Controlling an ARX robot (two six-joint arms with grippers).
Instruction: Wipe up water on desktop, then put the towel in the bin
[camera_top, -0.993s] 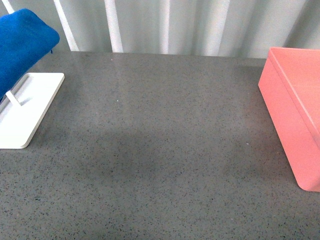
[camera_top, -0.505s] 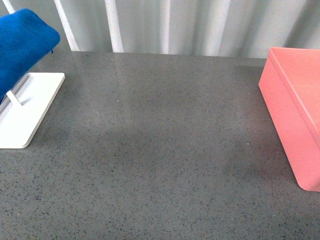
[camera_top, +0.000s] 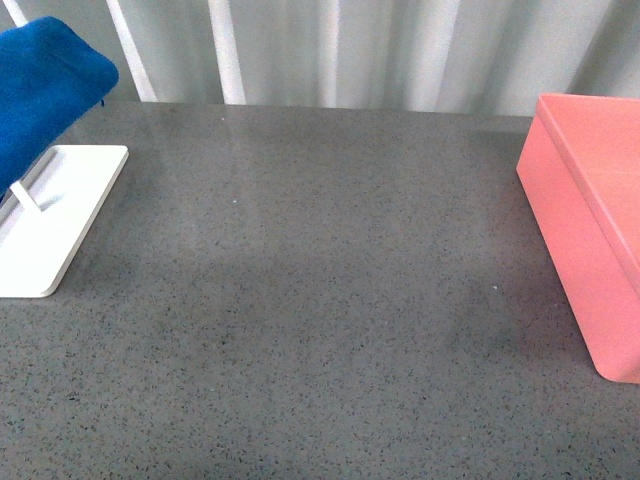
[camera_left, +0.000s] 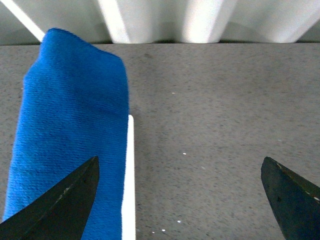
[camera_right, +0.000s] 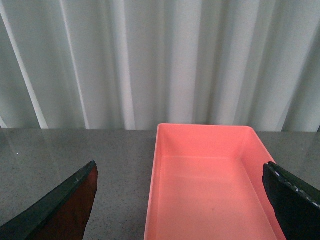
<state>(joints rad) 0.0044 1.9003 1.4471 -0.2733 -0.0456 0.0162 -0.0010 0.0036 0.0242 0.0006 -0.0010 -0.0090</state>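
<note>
My left gripper released, towel just beyond one jaw; my right gripper released, bin ahead between its jaws

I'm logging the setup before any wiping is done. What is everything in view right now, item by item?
desktop: one, speckled grey, fills the front view.
towel: one, royal blue, draped on the rack at far left.
rack base: one, white, flat on the desktop under the towel.
bin: one, salmon pink, right edge of the desktop, nothing inside.
curtain: one, pale and pleated, behind the desktop.
left gripper: one, black fingers, open, near the towel.
right gripper: one, black fingers, open, facing the bin.
</note>
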